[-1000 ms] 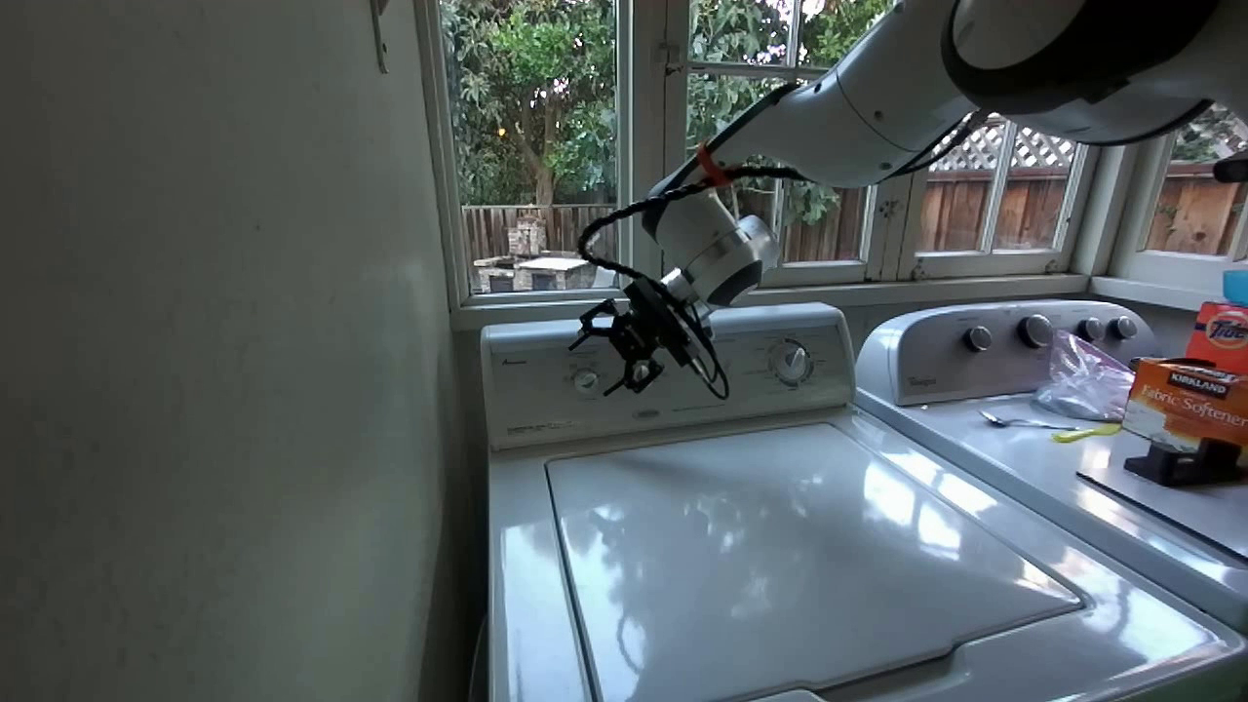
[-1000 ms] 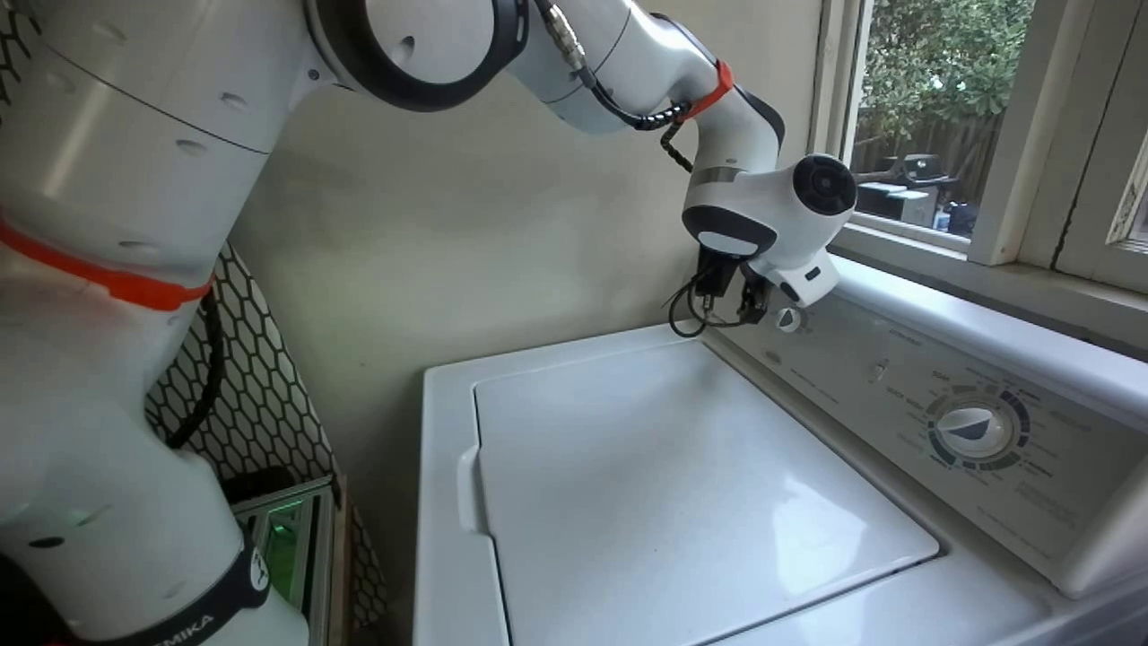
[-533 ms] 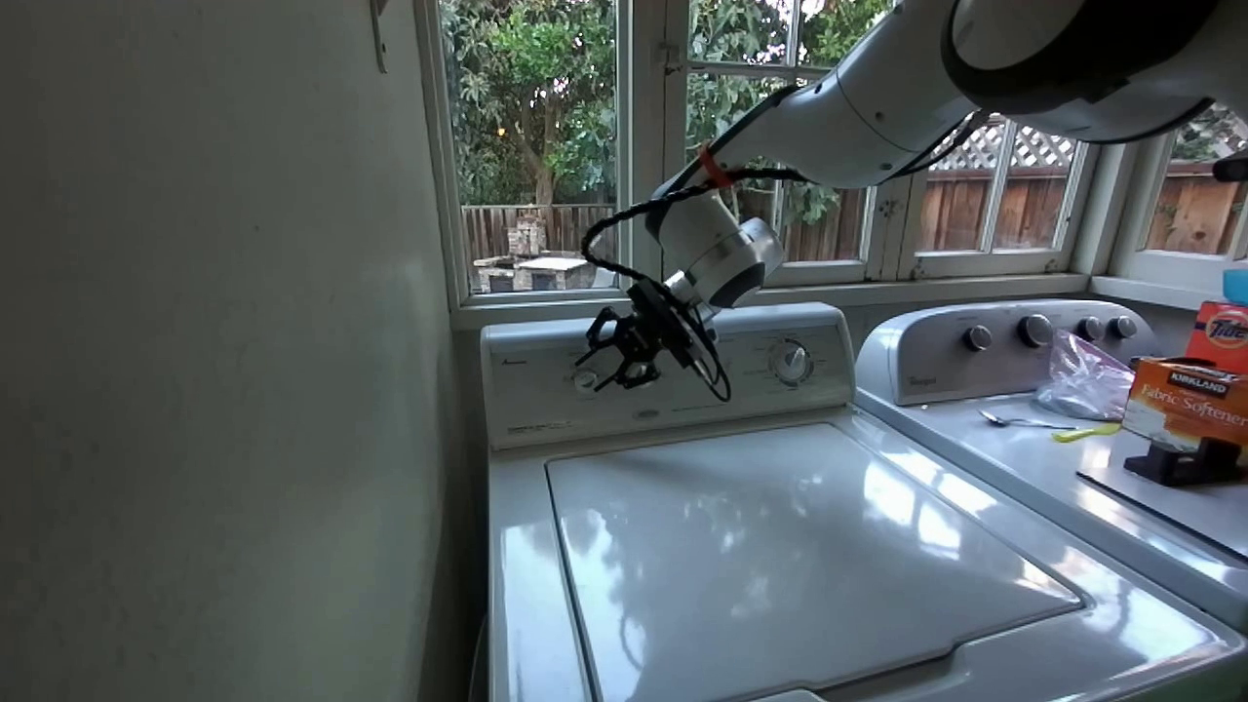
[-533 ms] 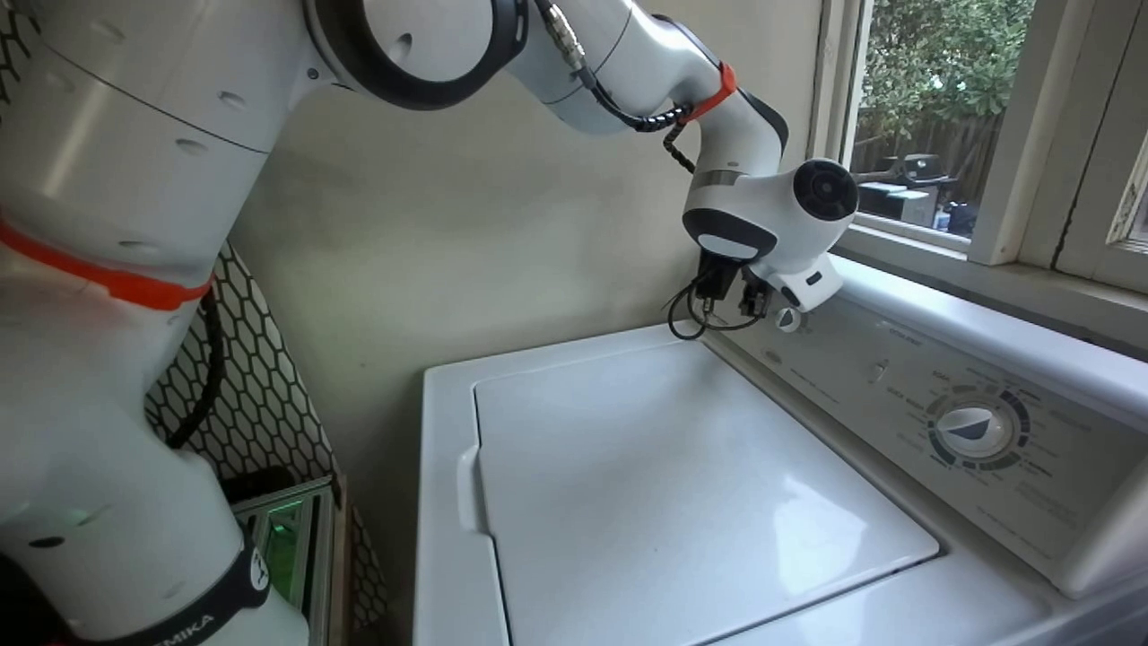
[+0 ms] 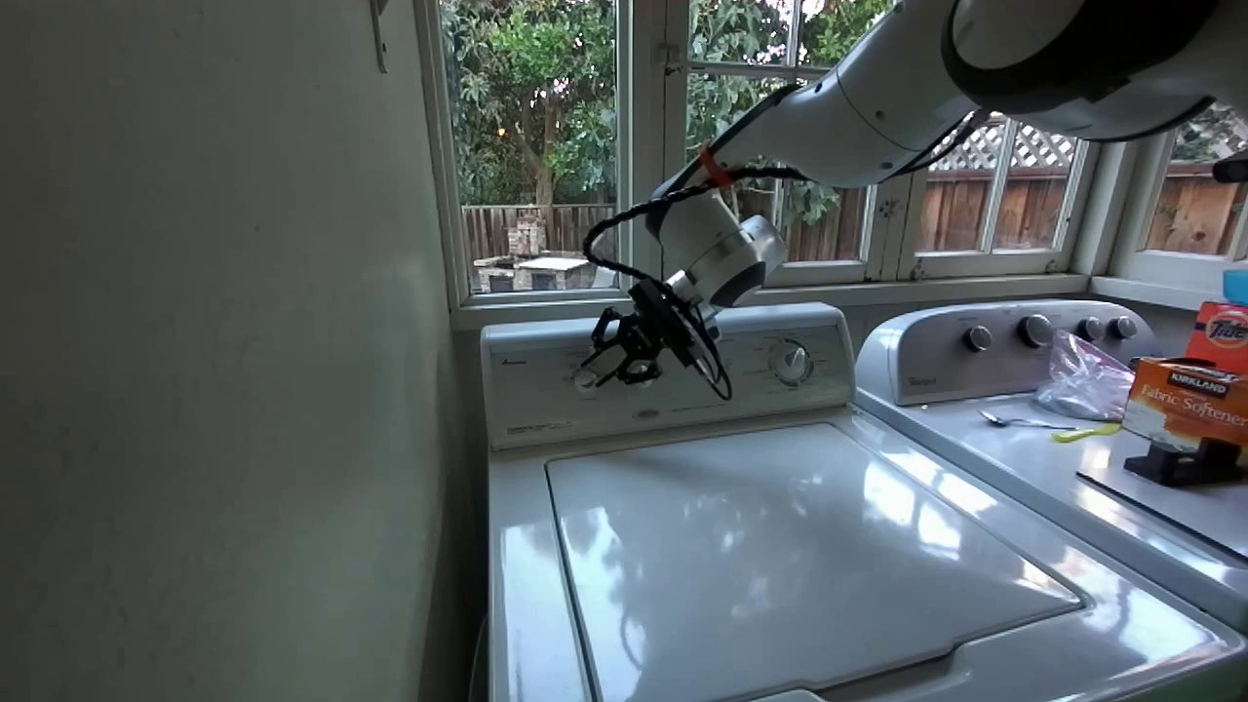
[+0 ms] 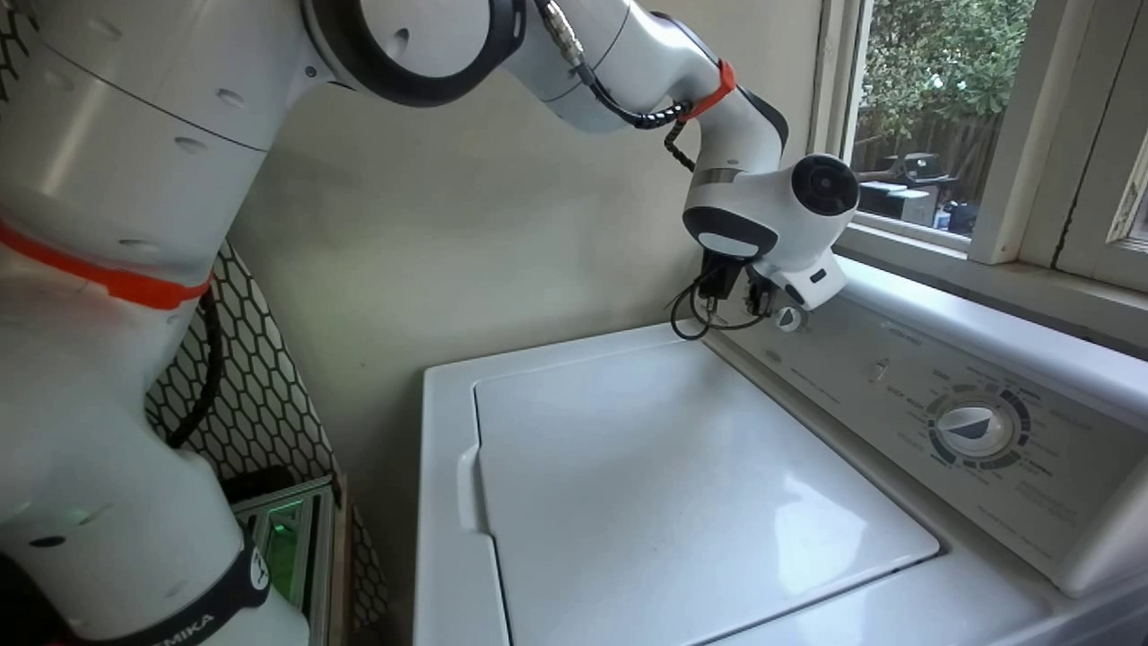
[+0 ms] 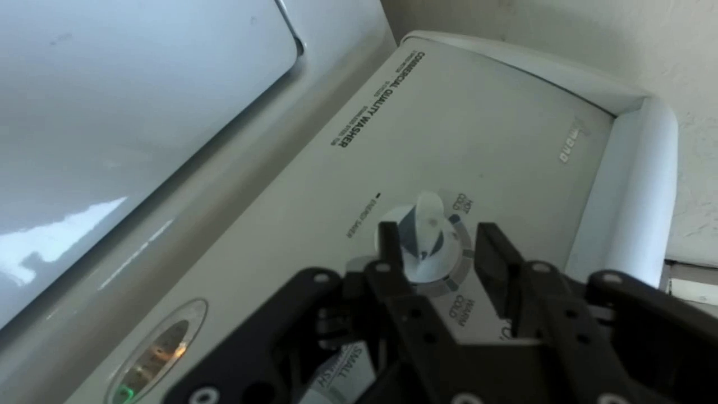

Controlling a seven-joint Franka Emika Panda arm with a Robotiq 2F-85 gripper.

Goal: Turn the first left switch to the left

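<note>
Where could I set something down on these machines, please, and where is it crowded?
The washer lid, in front of the control panel and beside the neighbouring machine, looks bare. That machine's top is crowded: plastic bag, spoon, fabric softener box. The open gripper crowds the left knob.

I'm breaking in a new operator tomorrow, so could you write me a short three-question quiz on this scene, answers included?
1. True or false: in the wrist view, the pincer is open.

2. Multiple choice: in the wrist view, which label is printed beside the knob framed by the pincer?
A) Delay Start
B) Hot Cold
C) Bleach

3. Fill in: in an exterior view, the Kirkland box reads "Fabric ____".

Key: 1. True. 2. B. 3. Softener.
</note>
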